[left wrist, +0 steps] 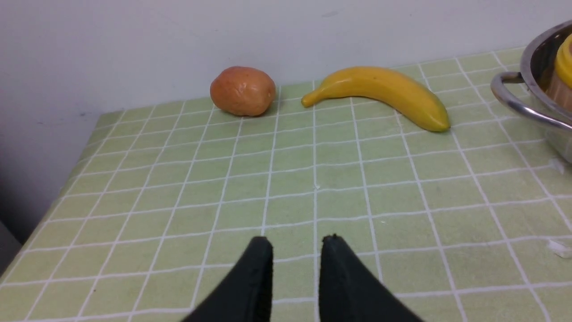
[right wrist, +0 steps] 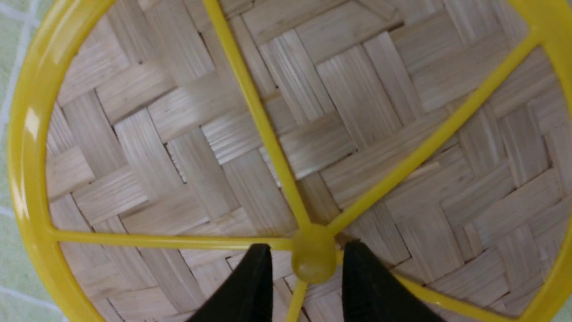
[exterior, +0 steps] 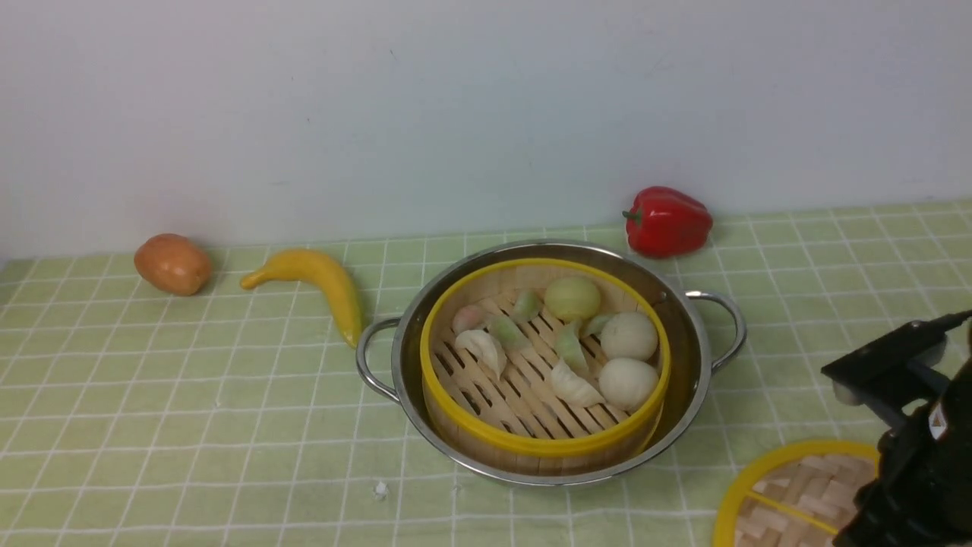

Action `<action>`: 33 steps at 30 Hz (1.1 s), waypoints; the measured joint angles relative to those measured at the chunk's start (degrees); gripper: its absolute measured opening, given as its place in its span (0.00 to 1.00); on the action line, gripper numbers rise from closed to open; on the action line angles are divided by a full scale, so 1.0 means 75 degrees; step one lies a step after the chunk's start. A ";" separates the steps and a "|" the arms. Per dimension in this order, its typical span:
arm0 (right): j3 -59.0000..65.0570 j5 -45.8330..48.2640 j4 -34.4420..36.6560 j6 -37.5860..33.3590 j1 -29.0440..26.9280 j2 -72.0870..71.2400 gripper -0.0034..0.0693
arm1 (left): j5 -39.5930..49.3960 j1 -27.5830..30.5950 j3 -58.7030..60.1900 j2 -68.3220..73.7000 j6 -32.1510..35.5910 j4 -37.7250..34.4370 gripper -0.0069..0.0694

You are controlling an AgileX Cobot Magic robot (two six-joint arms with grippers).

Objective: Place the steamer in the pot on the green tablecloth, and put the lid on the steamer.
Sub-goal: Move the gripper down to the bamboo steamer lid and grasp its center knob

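Nearest the camera, lid: the woven lid (exterior: 809,497) with yellow rim and spokes lies flat at the front right, partly hidden by the right gripper (right wrist: 307,264).
Right gripper: parted around the lid's central knob (right wrist: 313,254), a gap showing beside it; nothing gripped. How wide this is against its full reach, I cannot tell.
Steamer: the yellow-rimmed bamboo steamer (exterior: 543,448) sits inside the pot (exterior: 400,380), its top uncovered, with toy dumplings (exterior: 575,386) and buns (exterior: 628,384) on the slats.
Pot: steel, two loop handles, on the green tablecloth (exterior: 228,425).
Red pepper: the pepper (exterior: 668,222) lies just behind the pot, toward the right.
Banana: the banana (exterior: 323,281) is left of the pot.
Potato: the brown potato-like item (exterior: 173,264) lies farther left.
Left gripper: tips (left wrist: 297,243) apart with a modest gap, empty, over bare cloth.
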 joint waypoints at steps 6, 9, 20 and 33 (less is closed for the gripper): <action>0.0000 -0.0040 -0.0005 0.0060 0.0000 0.0223 0.36 | 0.0000 0.0000 0.0000 0.0000 0.0000 0.0000 0.31; 0.0000 -0.0032 -0.0039 0.0115 0.0000 0.0318 0.29 | 0.0000 -0.0008 0.0000 0.0000 0.0000 0.0000 0.31; -0.0353 0.0386 -0.0522 0.0733 0.0000 -0.0104 0.25 | -0.0002 -0.0008 0.0000 0.0000 0.0000 0.0000 0.34; -0.2861 0.0854 0.0857 -0.1274 0.0000 -0.1624 0.25 | -0.0002 -0.0022 0.0000 0.0000 0.0000 0.0000 0.36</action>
